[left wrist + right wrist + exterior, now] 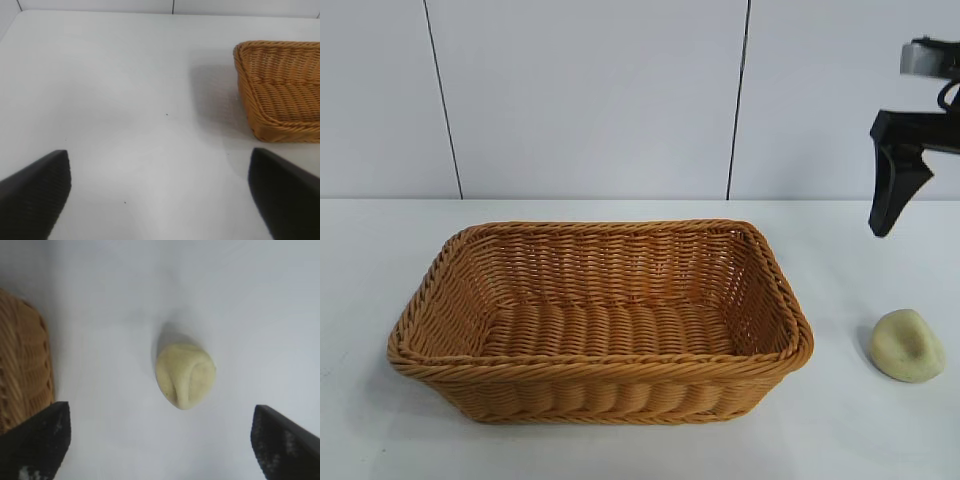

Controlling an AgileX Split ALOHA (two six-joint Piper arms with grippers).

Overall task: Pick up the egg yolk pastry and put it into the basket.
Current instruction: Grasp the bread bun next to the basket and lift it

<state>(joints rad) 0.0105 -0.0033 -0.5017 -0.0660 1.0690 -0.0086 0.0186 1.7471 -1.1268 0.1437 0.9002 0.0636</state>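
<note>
Pale yellow-cream and matte, the egg yolk pastry (907,345) lies on the white table (880,440), a small rounded lump with a shallow dent in its top. It sits apart from the basket (600,375), off that basket's right end in the exterior view, with a strip of bare tabletop between the two.

Above it hangs the right gripper (160,440), pointing down at the table. In the exterior view only one dark finger (893,180) shows near the upper right edge, well above the pastry and clear of it. From the right wrist view the pastry (185,375) lies on the table between the lines of the two black fingertips (37,442), which stand spread wide at either side and hold nothing; a corner of the wicker basket (22,375) shows off to one side.

Orange-tan and woven, the basket has a braided rim and sloping sides, and nothing lies inside it.

The left gripper (160,195) is out of the exterior view; its wrist camera shows its fingers spread wide over bare table, empty, with one end of the basket (280,90) farther off.
</note>
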